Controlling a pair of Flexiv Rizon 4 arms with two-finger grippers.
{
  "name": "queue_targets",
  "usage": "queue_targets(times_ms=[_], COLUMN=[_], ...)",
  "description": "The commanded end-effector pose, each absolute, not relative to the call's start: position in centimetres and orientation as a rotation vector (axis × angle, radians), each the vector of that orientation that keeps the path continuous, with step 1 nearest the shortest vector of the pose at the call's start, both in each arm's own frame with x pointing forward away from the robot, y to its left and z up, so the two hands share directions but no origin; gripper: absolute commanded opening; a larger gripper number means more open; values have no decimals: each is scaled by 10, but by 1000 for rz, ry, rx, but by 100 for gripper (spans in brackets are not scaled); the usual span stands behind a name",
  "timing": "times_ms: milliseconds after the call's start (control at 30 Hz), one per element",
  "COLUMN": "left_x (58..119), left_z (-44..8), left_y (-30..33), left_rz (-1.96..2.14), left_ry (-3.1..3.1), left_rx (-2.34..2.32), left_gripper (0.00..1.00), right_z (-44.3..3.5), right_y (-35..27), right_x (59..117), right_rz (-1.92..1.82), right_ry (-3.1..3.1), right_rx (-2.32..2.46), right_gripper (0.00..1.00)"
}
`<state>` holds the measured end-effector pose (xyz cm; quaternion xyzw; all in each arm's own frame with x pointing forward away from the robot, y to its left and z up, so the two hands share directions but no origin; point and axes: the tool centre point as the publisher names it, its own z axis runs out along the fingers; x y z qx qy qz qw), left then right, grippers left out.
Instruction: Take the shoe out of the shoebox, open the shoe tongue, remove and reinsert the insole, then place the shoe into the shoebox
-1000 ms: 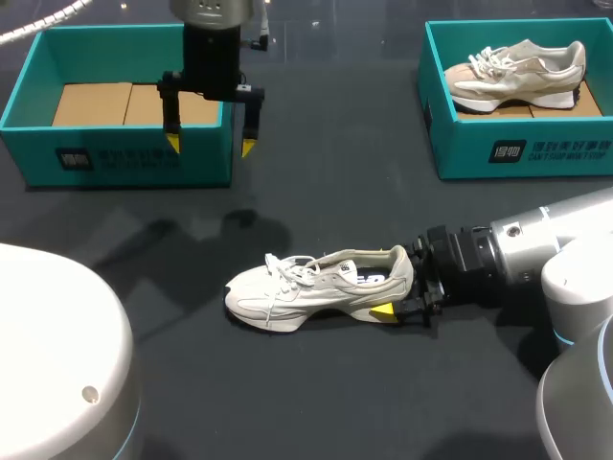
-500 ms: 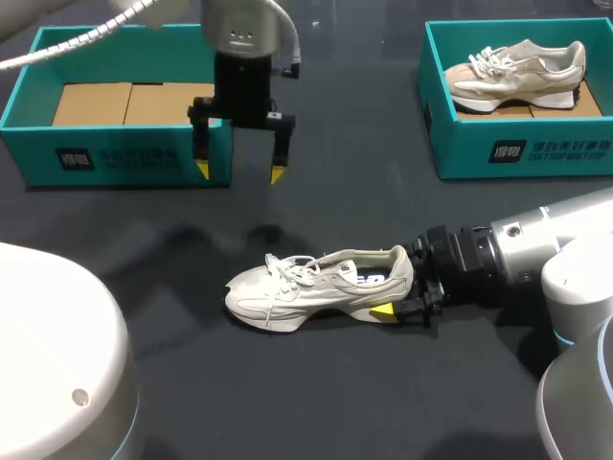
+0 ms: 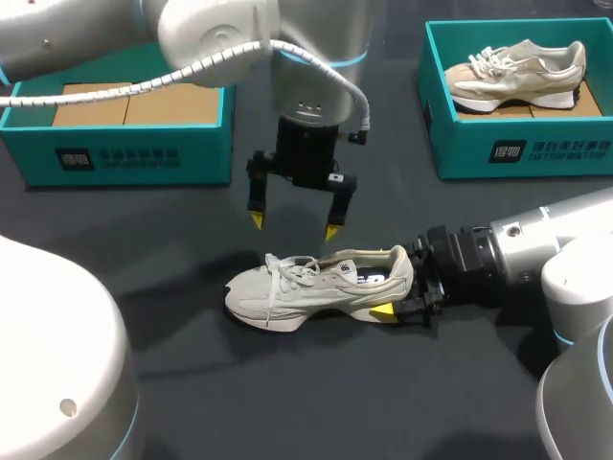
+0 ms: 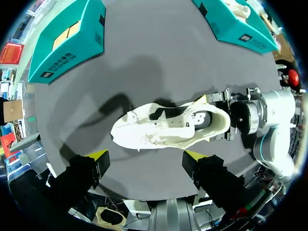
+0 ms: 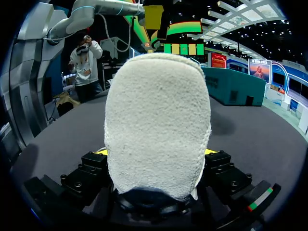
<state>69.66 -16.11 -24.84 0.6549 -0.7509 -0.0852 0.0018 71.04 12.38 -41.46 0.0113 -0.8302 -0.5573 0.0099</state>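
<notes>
Head view: shoe (image 3: 321, 286) under left gripper (image 3: 293, 226)

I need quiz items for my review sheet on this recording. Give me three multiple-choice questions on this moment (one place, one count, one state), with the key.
1. Where is the white shoe?
A. inside a box
B. on the table, outside the boxes
C. between the left arm's fingers

2. How many teal shoeboxes stand on the table?
A. one
B. three
C. two

3. What is the left gripper doing?
A. open, above the shoe
B. shut on the laces
C. shut on a box wall

Key:
1 B: the shoe lies on the dark tabletop, with its heel held in the right gripper.
2 C: there is one box at each far corner, and the right-hand one holds a second shoe.
3 A: its yellow tips stand apart with nothing between them.
</notes>
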Motion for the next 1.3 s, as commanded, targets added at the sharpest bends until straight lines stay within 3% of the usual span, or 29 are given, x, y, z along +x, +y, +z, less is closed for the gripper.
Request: queue_targets(times_ms=[33, 1300], left_x=[697, 702], left_z=[-250, -330], left_y=[-173, -221], left_rz=[-300, -474], left_ry=[-2367, -2302], left_rx=[2063, 2126], left_gripper=[100, 100], right_z=[-417, -417], right_y=[126, 126], right_x=[710, 710], right_rz=[-1737, -1737], right_ry=[-2595, -2595], right_rx=[33, 33], right_gripper=[0, 0])
